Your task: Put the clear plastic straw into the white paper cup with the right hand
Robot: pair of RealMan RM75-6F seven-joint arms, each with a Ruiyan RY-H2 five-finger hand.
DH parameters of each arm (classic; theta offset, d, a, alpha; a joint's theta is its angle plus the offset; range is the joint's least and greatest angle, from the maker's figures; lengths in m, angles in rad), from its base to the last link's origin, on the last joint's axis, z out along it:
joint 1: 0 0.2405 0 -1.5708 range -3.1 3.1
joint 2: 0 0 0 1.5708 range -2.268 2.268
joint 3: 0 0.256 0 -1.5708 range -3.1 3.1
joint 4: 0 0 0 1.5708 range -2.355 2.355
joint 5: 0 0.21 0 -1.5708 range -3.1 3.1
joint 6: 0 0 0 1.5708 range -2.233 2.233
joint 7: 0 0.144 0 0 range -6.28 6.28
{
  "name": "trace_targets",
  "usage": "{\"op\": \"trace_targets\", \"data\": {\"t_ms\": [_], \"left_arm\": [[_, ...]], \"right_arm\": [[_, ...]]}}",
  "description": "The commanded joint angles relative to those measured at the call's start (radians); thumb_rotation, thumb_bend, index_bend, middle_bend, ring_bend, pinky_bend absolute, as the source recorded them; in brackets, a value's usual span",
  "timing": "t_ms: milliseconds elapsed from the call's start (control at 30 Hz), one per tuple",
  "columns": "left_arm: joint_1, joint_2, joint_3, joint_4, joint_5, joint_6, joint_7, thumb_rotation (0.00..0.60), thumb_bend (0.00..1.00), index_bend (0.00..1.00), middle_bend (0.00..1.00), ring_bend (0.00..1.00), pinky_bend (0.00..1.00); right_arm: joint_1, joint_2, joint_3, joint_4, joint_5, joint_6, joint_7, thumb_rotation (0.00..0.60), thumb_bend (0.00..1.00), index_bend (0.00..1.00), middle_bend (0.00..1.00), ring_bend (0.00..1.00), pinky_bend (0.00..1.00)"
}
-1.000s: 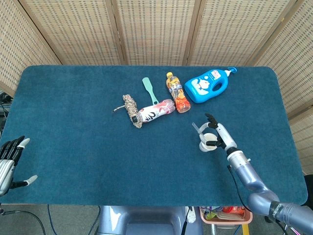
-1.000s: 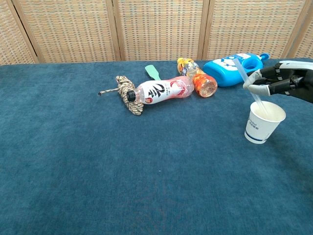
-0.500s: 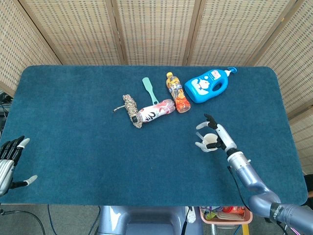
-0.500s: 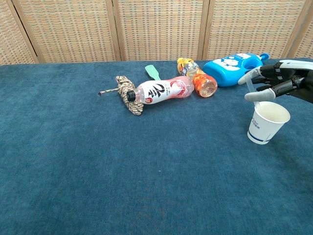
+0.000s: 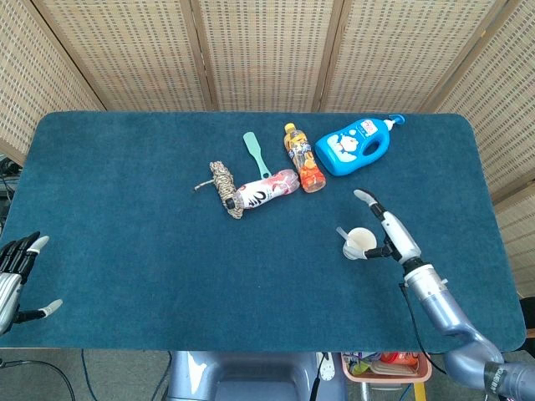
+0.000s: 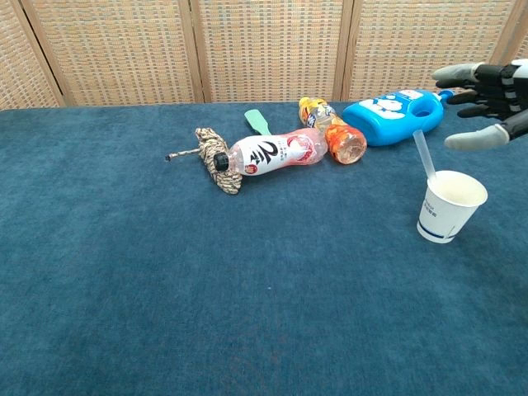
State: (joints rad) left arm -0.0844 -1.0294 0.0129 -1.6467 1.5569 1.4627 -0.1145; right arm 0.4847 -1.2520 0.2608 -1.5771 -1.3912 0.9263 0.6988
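The white paper cup (image 5: 359,243) (image 6: 449,205) stands upright on the blue table at the right. The clear plastic straw (image 6: 424,155) (image 5: 342,233) stands in it, leaning left over the rim. My right hand (image 5: 388,231) (image 6: 487,91) hovers just right of the cup and above it, fingers spread, holding nothing. My left hand (image 5: 17,272) hovers at the table's front left edge, fingers apart and empty.
At the back middle lie a pink-labelled bottle (image 5: 266,191), a woven rope bundle (image 5: 224,188), a green spatula (image 5: 256,153), an orange drink bottle (image 5: 304,159) and a blue detergent bottle (image 5: 357,144). The blue table cloth (image 5: 125,209) spreads to the left.
My right hand let go of the straw, opened and drew back up and to the right. The straw now stands alone in the cup.
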Motion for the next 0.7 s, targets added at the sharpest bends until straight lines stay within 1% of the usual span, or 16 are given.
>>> {"op": "trace_targets", "data": {"t_ms": [33,67,133,233,267,400,567,633,700], "left_arm": [[0.005,-0.002,0.002,0.001,0.008,0.011,0.008,0.600,0.12,0.00,0.00,0.00,0.00],[0.007,-0.004,0.003,0.002,0.012,0.017,0.013,0.600,0.12,0.00,0.00,0.00,0.00],[0.012,-0.006,0.006,0.003,0.018,0.025,0.018,0.600,0.12,0.00,0.00,0.00,0.00],[0.016,-0.009,0.009,0.005,0.028,0.036,0.024,0.600,0.12,0.00,0.00,0.00,0.00],[0.019,-0.010,0.010,0.006,0.034,0.043,0.028,0.600,0.12,0.00,0.00,0.00,0.00],[0.026,-0.019,0.013,0.010,0.051,0.064,0.039,0.600,0.12,0.00,0.00,0.00,0.00],[0.034,-0.029,0.018,0.019,0.077,0.088,0.046,0.600,0.12,0.00,0.00,0.00,0.00],[0.036,-0.031,0.020,0.020,0.084,0.093,0.050,0.600,0.12,0.00,0.00,0.00,0.00],[0.037,-0.033,0.021,0.021,0.087,0.096,0.050,0.600,0.12,0.00,0.00,0.00,0.00]], "right_arm": [[-0.096,0.101,-0.086,-0.011,-0.198,0.207,-0.228,0.600,0.02,0.03,0.00,0.00,0.00],[-0.135,0.110,-0.111,-0.011,-0.249,0.286,-0.296,0.600,0.01,0.03,0.00,0.00,0.00],[-0.177,0.109,-0.137,0.001,-0.295,0.372,-0.370,0.600,0.00,0.02,0.00,0.00,0.00],[-0.214,0.122,-0.166,0.011,-0.326,0.424,-0.449,0.600,0.00,0.00,0.00,0.00,0.00],[-0.239,0.133,-0.183,0.006,-0.334,0.450,-0.505,0.600,0.00,0.00,0.00,0.00,0.00],[-0.327,0.145,-0.222,-0.040,-0.326,0.535,-0.681,0.600,0.00,0.00,0.00,0.00,0.00],[-0.410,0.125,-0.248,-0.065,-0.326,0.644,-0.770,0.600,0.00,0.00,0.00,0.00,0.00],[-0.434,0.117,-0.255,-0.067,-0.332,0.682,-0.770,0.600,0.00,0.00,0.00,0.00,0.00],[-0.441,0.116,-0.256,-0.065,-0.333,0.694,-0.777,0.600,0.00,0.00,0.00,0.00,0.00]]}}
